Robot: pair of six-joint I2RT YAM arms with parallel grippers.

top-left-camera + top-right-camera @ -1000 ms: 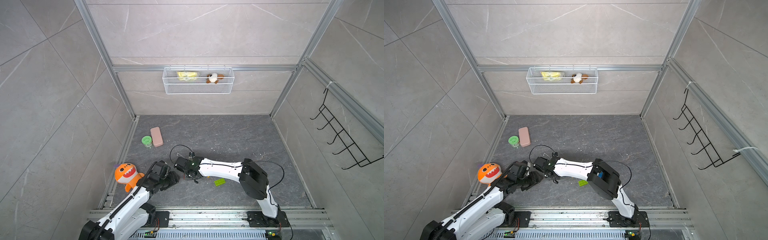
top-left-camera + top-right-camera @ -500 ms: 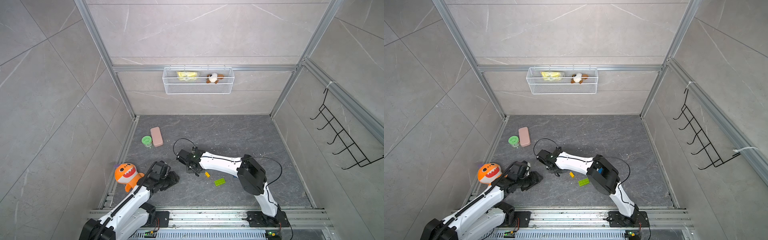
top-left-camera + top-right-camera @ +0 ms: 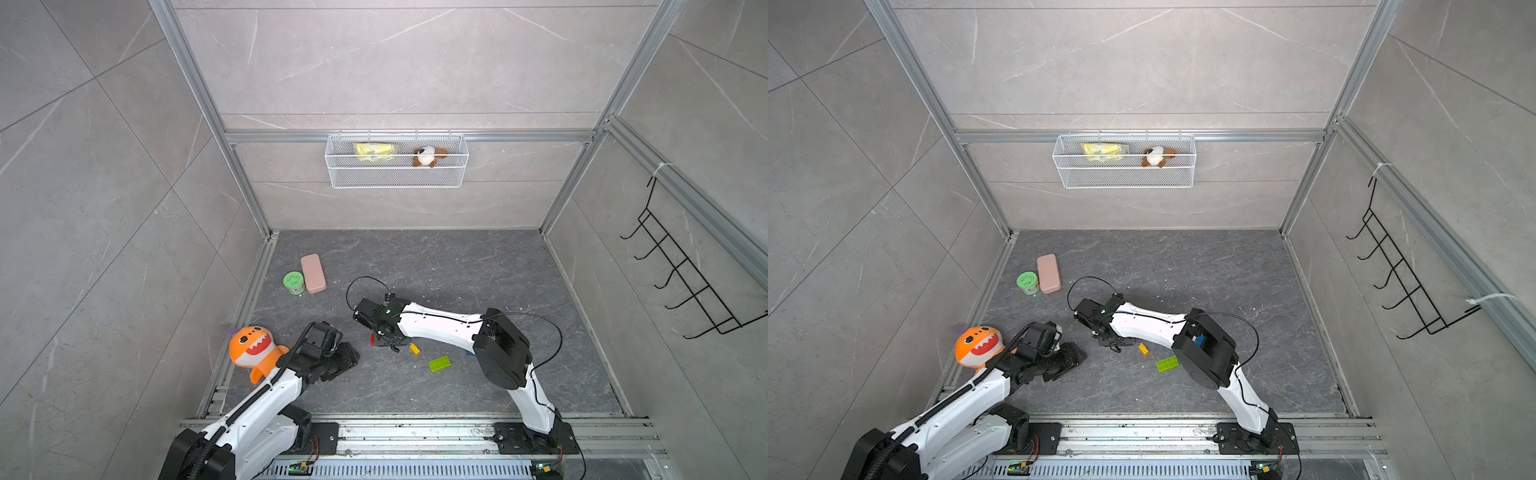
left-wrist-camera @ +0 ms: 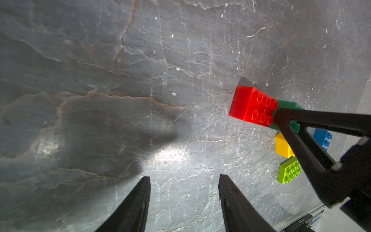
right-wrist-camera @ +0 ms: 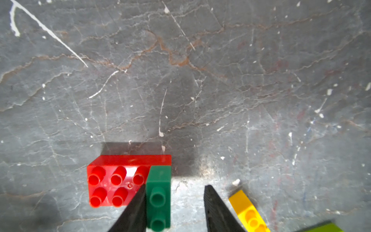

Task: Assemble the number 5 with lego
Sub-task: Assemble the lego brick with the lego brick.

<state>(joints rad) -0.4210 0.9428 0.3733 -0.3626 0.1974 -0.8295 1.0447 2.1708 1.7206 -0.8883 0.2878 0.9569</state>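
The red brick (image 5: pixel 112 180) lies flat on the dark floor, and the dark-green brick (image 5: pixel 158 180) is pressed onto its studs at one end. My right gripper (image 5: pixel 175 186) is open around the dark-green brick: one finger lies against it, the other stands clear. Just beside them are the yellow brick (image 3: pixel 414 349) and the lime-green brick (image 3: pixel 439 364). The blue brick (image 4: pixel 322 138) shows behind the right arm. My left gripper (image 4: pixel 184 177) is open over bare floor, a short way left of the red brick (image 4: pixel 249 106).
An orange shark plush (image 3: pixel 253 347) rests against the left arm by the left wall. A pink block (image 3: pixel 313 273) and a green tub (image 3: pixel 294 281) sit farther back on the left. A wire basket (image 3: pixel 397 176) hangs on the back wall.
My right gripper has drawn back from the left gripper, stayed low near the loose bricks and opened, letting go of the dark-green brick. The left arm has hardly moved.
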